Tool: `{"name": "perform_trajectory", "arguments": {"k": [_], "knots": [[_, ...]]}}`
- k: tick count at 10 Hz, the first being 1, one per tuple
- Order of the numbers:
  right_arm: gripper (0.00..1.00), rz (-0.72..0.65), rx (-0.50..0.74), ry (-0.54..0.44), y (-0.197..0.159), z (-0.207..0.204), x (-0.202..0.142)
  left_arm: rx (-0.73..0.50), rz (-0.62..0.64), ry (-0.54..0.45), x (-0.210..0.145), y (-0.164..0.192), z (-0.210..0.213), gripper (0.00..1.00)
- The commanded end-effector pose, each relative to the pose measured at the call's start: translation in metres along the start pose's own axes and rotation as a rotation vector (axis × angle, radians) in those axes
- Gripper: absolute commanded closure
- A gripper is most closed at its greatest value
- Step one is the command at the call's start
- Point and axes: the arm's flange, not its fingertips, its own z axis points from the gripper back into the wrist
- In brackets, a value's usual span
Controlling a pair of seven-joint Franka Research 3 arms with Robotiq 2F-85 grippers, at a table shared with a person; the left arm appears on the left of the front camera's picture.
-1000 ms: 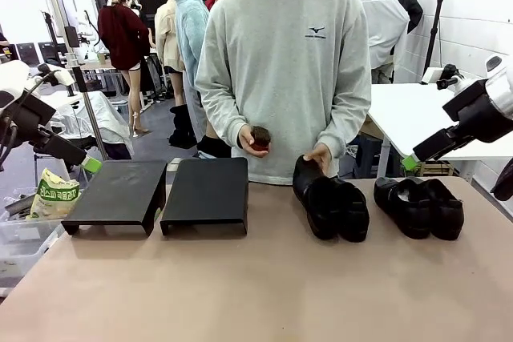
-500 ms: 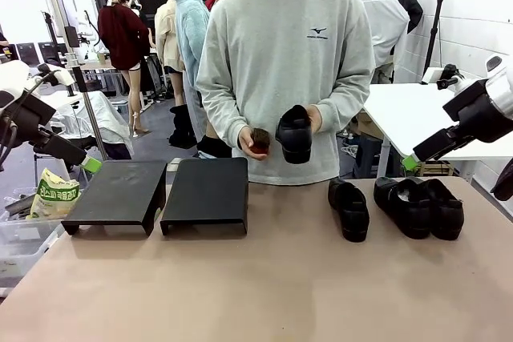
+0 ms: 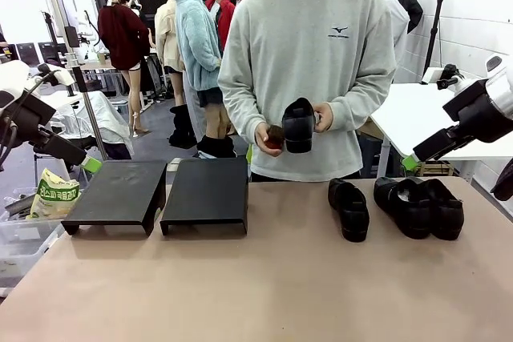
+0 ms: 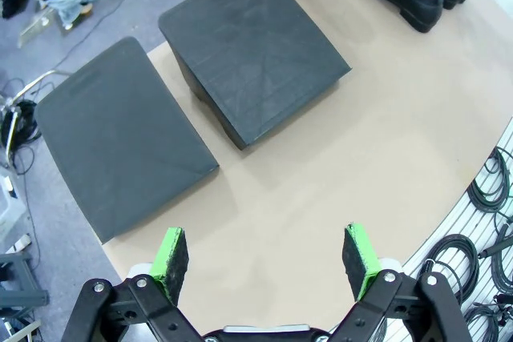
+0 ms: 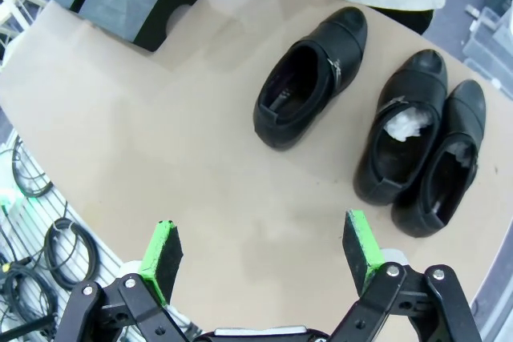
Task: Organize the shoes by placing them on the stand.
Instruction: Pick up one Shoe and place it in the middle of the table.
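My right gripper [image 5: 262, 254] hangs over the table [image 5: 144, 166], jaws wide and empty. Beyond its fingertips lie a single shoe [image 5: 309, 78] and, near it, a touching pair [image 5: 413, 86] with white paper inside. The fourth shoe [image 3: 299, 124] is off the table, in the person's hands [image 3: 323, 116]. My left gripper [image 4: 268, 250] is equally wide and empty, near the first stand [image 4: 120, 158] and second stand [image 4: 256, 54]. All shoes are glossy black and low-cut.
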Motion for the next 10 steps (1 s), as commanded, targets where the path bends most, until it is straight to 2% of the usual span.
{"name": "perform_trajectory", "arguments": {"k": [1, 3, 5, 8, 10], "knots": [[0.0, -0.01, -0.002, 0.005, -0.002, -0.003, 0.003, 0.0, -0.008, -0.001, 0.0, 0.0, 0.001, 0.0], [0.0, -0.059, -0.073, 0.01, -0.013, -0.011, 0.022, 0.0, -0.008, -0.001, 0.0, 0.0, 0.001, 0.0], [0.0, -0.126, -0.161, 0.063, -0.03, -0.027, 0.038, 0.0, -0.008, -0.001, 0.0, 0.0, 0.001, 0.0], [0.0, -0.193, -0.185, 0.245, -0.059, -0.082, 0.06, 0.0, -0.008, -0.001, 0.0, 0.0, 0.001, 0.0], [0.0, -0.256, -0.176, 0.34, -0.094, -0.127, 0.068, 0.0, -0.008, -0.001, 0.0, 0.0, 0.001, 0.0]]}}
